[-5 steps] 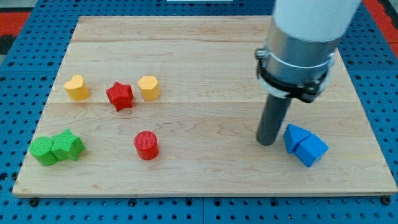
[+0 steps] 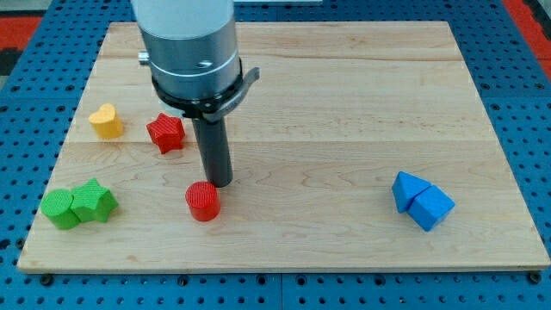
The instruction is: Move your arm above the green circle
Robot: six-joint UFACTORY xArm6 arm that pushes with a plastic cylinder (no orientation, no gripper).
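Note:
The green circle is a round green block at the view's lower left, touching a second green block on its right. My tip rests on the board just above and right of the red cylinder, well to the right of the green circle. The arm's grey body hangs over the board's upper left middle.
A red star and a yellow heart lie at the upper left. The arm hides the spot right of the red star. Two blue blocks sit together at the lower right. The wooden board lies on a blue pegboard.
The arm has swept from the right side, beside the blue blocks, leftward to just above the red cylinder. It now covers the yellow block right of the red star. No block moved.

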